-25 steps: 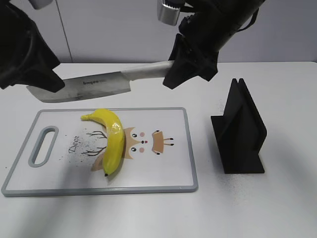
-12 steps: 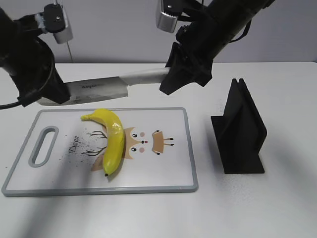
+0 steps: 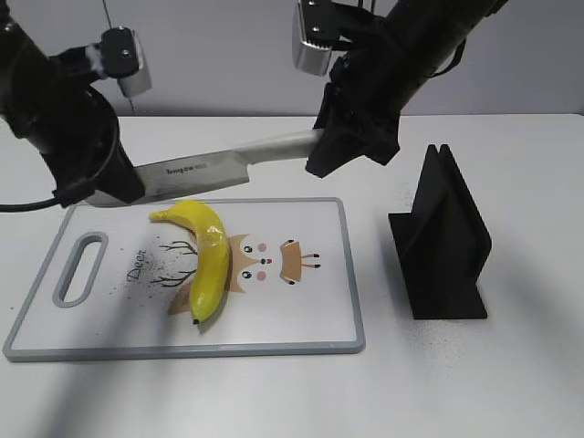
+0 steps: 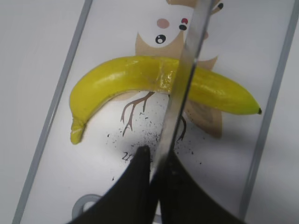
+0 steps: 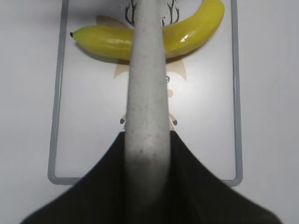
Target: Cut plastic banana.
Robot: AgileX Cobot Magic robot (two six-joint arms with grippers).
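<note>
The yellow plastic banana lies whole on the white cutting board, left of the board's deer picture. It also shows in the left wrist view and the right wrist view. A knife with a white handle and steel blade hangs level just above the banana's stem end. My right gripper is shut on the knife's handle. My left gripper is shut on the tip of the blade, which crosses over the banana's middle in that view.
A black knife stand is on the table right of the board. The board has a grey rim and a handle slot at its left end. Dark specks lie on the board near the banana.
The left gripper has come in from the left and closed on the blade tip. The knife has shifted slightly right and lower toward the banana. The banana has not moved.
</note>
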